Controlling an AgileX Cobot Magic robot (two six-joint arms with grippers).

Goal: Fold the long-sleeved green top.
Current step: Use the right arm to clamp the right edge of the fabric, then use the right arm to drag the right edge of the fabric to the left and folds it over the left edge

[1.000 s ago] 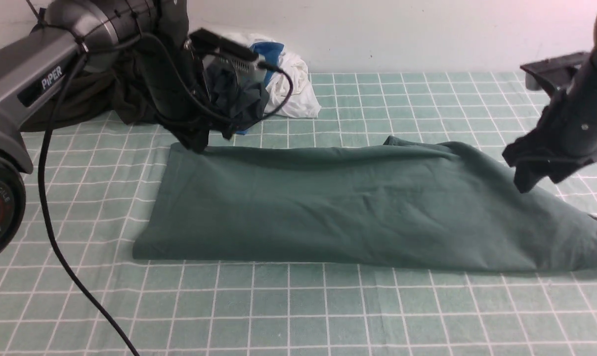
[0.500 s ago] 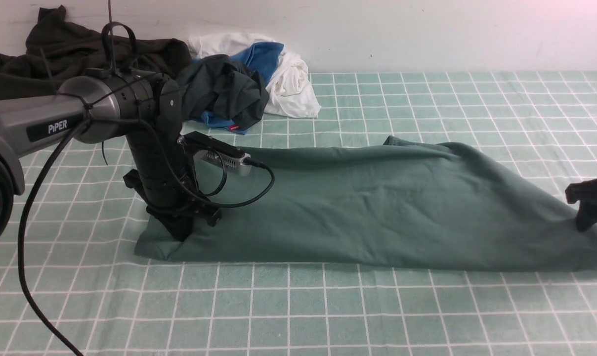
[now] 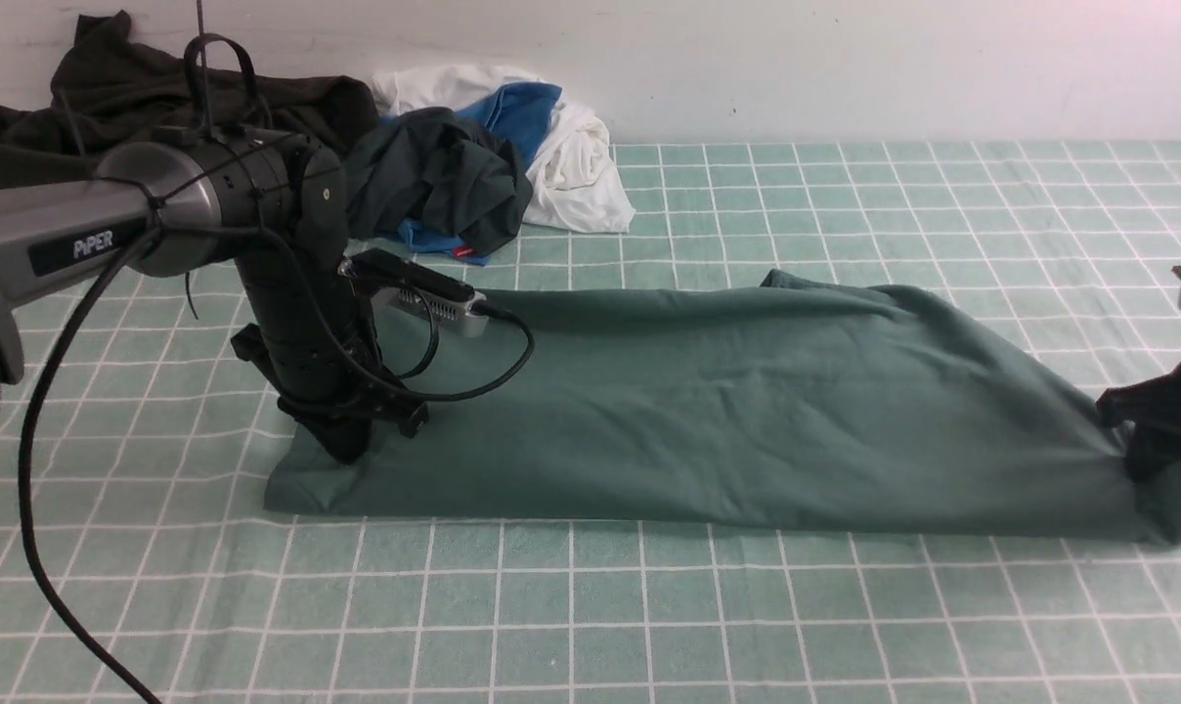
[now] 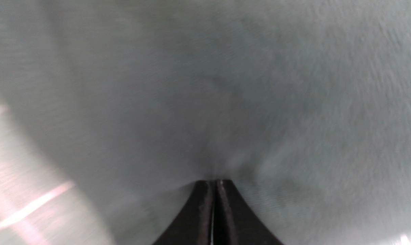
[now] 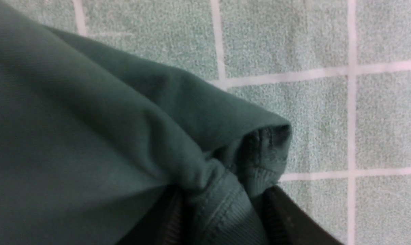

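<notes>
The green long-sleeved top (image 3: 708, 411) lies folded into a long band across the checked cloth. My left gripper (image 3: 344, 455) stands upright on its near-left corner. In the left wrist view this gripper (image 4: 214, 181) is shut, its tips pressed into the puckering fabric (image 4: 226, 85); nothing shows between the jaws. My right gripper (image 3: 1153, 467) is down at the top's right end. In the right wrist view this gripper (image 5: 224, 194) has its two fingers closing on a bunch of ribbed hem, and the fold of the top (image 5: 72, 119) spreads away from it.
Against the back wall at the left lies a heap of other clothes: a very dark garment (image 3: 141, 108), a dark teal one (image 3: 444, 186), and white and blue ones (image 3: 561, 147). The left arm's black cable (image 3: 53, 548) hangs down to the green checked tablecloth (image 3: 590, 616).
My left arm swung from the top's far-left corner down onto its near-left corner. My right gripper dropped to the top's right end and is closing on the hem, bunching that corner.
</notes>
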